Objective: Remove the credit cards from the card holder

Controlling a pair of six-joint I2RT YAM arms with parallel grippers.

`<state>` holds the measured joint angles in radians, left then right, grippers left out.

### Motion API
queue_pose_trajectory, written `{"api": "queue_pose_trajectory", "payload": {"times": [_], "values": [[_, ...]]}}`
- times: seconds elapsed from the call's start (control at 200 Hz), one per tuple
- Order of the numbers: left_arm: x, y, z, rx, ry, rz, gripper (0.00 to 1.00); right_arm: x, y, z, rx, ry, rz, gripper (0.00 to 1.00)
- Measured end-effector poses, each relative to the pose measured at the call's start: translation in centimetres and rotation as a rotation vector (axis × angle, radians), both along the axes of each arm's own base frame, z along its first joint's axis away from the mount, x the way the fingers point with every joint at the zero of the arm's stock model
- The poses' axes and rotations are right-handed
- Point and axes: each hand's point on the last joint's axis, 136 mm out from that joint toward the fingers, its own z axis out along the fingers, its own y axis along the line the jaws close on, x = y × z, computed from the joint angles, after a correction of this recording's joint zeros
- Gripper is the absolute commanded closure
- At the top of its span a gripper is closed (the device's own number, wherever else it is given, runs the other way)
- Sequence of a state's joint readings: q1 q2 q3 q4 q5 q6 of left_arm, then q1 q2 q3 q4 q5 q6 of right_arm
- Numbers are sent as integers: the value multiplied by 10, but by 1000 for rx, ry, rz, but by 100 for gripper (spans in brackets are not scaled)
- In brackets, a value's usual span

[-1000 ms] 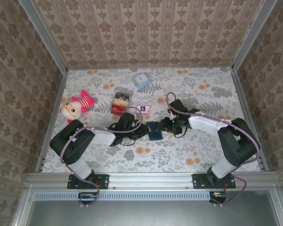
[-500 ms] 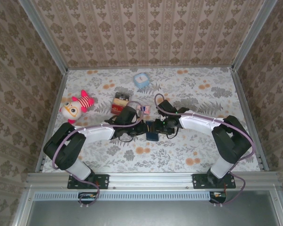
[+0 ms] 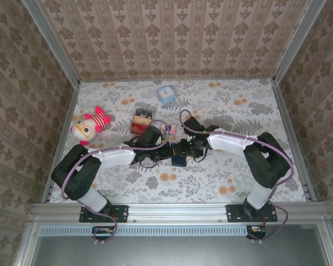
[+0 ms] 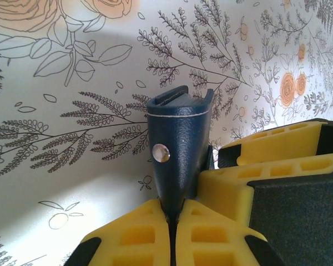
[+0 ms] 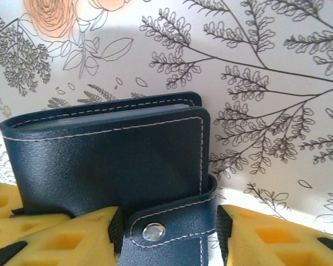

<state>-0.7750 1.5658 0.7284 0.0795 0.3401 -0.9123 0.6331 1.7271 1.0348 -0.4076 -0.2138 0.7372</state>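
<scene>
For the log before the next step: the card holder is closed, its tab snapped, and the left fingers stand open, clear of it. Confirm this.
One part is wrong. The left fingers are not open and clear. They are pinched shut on an edge of the card holder, as the left wrist view shows. The rest stands: the holder is closed, its tab snapped.

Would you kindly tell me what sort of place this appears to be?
Probably a lab robot test cell rather than a home: wallpapered panels in an aluminium frame enclose a floral table, with props like a plush toy scattered on it.
</scene>
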Motion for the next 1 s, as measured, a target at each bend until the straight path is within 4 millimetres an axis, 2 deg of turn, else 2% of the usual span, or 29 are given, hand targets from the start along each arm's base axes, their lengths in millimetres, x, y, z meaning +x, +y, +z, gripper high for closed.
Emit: {"api": "queue_pose_trajectory", "payload": {"times": [0.445, 0.6, 0.7, 0.85, 1.0], "values": [[2, 5, 10, 10, -36, 29, 100, 2, -8, 5, -51, -40, -23, 56], [3, 9, 13, 18, -40, 42, 100, -3, -34, -4, -156, -10, -75, 59], [3, 10, 14, 18, -40, 43, 100, -6, -42, -7, -179, 1, -86, 59], [3, 9, 14, 19, -39, 43, 100, -3, -39, 2, -135, -23, -88, 61], [3, 10, 14, 24, -39, 45, 100, 3, -25, 10, -45, -33, -78, 64]]}}
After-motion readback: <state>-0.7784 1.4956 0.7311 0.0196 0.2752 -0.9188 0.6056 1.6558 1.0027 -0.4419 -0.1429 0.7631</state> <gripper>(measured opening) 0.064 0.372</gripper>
